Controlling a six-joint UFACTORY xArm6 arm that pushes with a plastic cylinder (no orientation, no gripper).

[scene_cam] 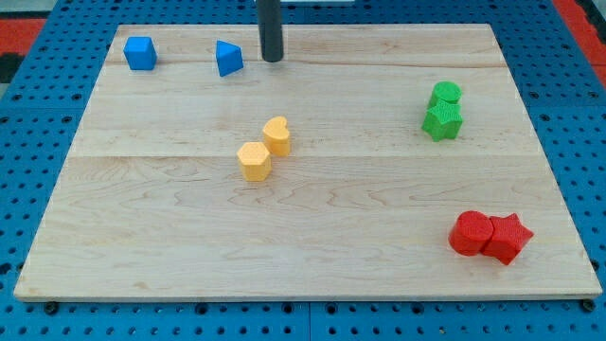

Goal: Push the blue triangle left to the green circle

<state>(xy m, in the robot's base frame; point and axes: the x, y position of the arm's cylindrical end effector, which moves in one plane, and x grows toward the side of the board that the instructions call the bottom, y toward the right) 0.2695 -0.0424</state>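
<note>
The blue triangle [228,58] lies near the top edge of the wooden board [312,256], just to the view's left of my tip [272,60]. A narrow gap shows between the two, so my tip is beside the triangle and not touching it. My tip is a plain dark rod end with nothing to open or close, and it holds nothing.

Taking the blue triangle as the landmark: one blue cube [140,52] sits further to the view's left of it, well apart, at about the same height. That makes two blue blocks. Two yellow blocks lie below the triangle and a little to the right: a yellow heart [276,134] and a yellow hexagon [254,160], touching each other. Two green blocks stand far to the triangle's right and slightly lower: the green circle [445,93] touching a green star [442,121] below it. Two red blocks lie far to the lower right of the triangle: a red rounded block [471,233] whose shape I cannot make out, touching a red star [507,238].
</note>
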